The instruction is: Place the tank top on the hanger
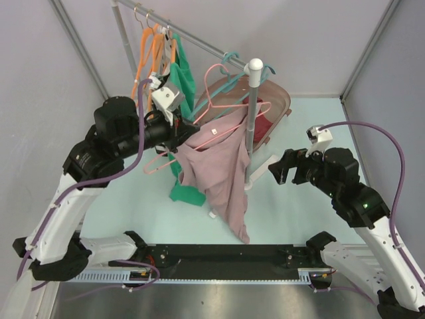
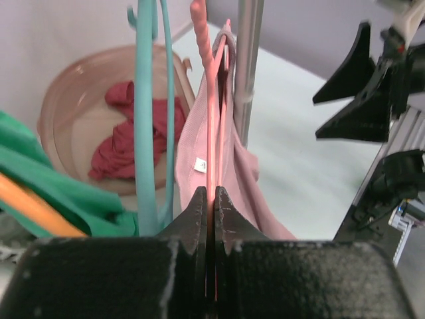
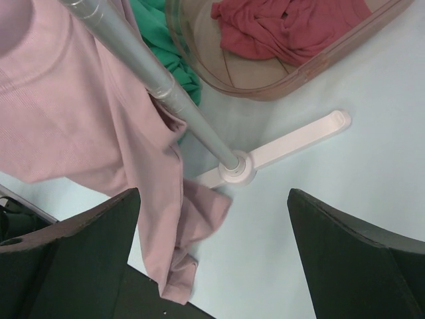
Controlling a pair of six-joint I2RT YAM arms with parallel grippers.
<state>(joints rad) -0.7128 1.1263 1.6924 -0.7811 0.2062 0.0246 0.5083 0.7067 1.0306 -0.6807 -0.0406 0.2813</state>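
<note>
The mauve-pink tank top hangs draped from the thin light-pink hanger beside the rack pole, its hem trailing low toward the table. My left gripper is shut on the hanger's wire. In the left wrist view the jaws pinch the pink wire, with the top and its white label just beyond. My right gripper is open and empty, right of the pole. In the right wrist view it looks down on the top.
A grey rack pole on a white foot stands mid-table. Orange hangers, a teal hanger and a green garment hang on the rail. A pink basin holds the dark red garment.
</note>
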